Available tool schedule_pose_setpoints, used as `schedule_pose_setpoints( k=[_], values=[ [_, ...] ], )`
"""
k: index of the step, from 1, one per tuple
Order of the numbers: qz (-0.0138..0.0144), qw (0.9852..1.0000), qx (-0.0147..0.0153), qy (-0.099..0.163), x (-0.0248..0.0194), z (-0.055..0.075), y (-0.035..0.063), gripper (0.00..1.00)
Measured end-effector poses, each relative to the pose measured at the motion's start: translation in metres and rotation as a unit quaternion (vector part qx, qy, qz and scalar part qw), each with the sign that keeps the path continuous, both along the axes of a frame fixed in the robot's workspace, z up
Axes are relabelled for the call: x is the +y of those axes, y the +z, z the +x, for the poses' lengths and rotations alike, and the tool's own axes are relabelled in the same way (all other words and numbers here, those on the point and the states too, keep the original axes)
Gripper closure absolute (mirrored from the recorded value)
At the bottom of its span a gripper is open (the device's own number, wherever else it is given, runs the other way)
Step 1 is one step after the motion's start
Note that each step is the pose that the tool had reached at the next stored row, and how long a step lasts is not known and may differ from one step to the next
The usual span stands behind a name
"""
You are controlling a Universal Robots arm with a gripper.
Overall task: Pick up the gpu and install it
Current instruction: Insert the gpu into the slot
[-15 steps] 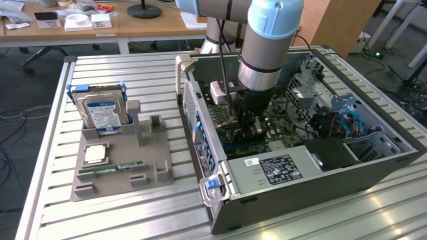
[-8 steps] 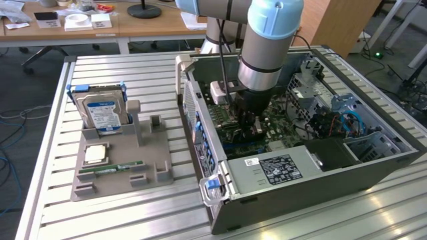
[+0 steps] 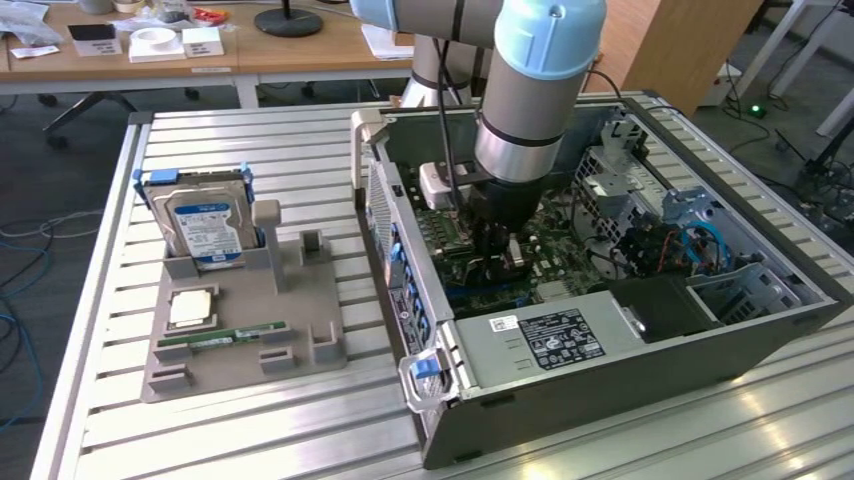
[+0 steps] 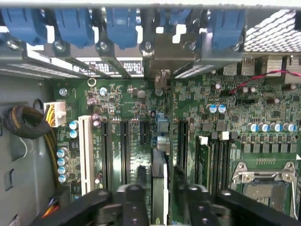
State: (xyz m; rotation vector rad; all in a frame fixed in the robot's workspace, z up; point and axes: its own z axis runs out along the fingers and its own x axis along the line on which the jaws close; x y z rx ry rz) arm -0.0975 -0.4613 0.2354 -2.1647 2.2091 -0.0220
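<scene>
I find my gripper (image 4: 159,188) opened, fingers standing clear astride the gpu (image 4: 160,181), seated edge-down in its motherboard (image 4: 131,108) slot.

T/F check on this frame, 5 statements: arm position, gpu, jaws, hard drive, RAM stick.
1. The gripper is inside the open computer case. True.
2. The gpu stands edge-on over the motherboard, between the jaws. True.
3. The jaws are clamped tight on the gpu. False: a gap shows on each side of the card.
4. The hard drive lies flat inside the case. False: it stands upright in the grey holder outside.
5. The RAM stick lies on the grey holder. True.
</scene>
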Motion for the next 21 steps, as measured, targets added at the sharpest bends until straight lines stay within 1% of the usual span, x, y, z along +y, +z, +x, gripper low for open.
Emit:
schedule_pose_setpoints(
  k=[1,2,3,4,8,10,14,21],
  values=[
    [0.0001,1.0000,0.0000,0.000,0.0000,0.000,-0.0001,0.61],
    [0.0000,1.0000,0.0000,0.000,-0.0001,0.000,0.0000,0.55],
    [0.0000,1.0000,0.0000,0.000,0.0000,0.000,0.0000,0.55],
    [0.0000,1.0000,0.0000,0.000,-0.0001,0.000,0.0000,0.49],
    [0.0000,1.0000,0.0000,0.000,0.0000,0.000,0.0001,0.49],
    [-0.0002,1.0000,0.0001,0.000,-0.0001,0.000,0.0021,0.49],
    [0.0000,1.0000,0.0001,0.000,0.0000,0.000,0.0106,0.49],
    [0.0000,1.0000,0.0000,0.000,-0.0001,0.000,0.0312,0.49]
  ],
)
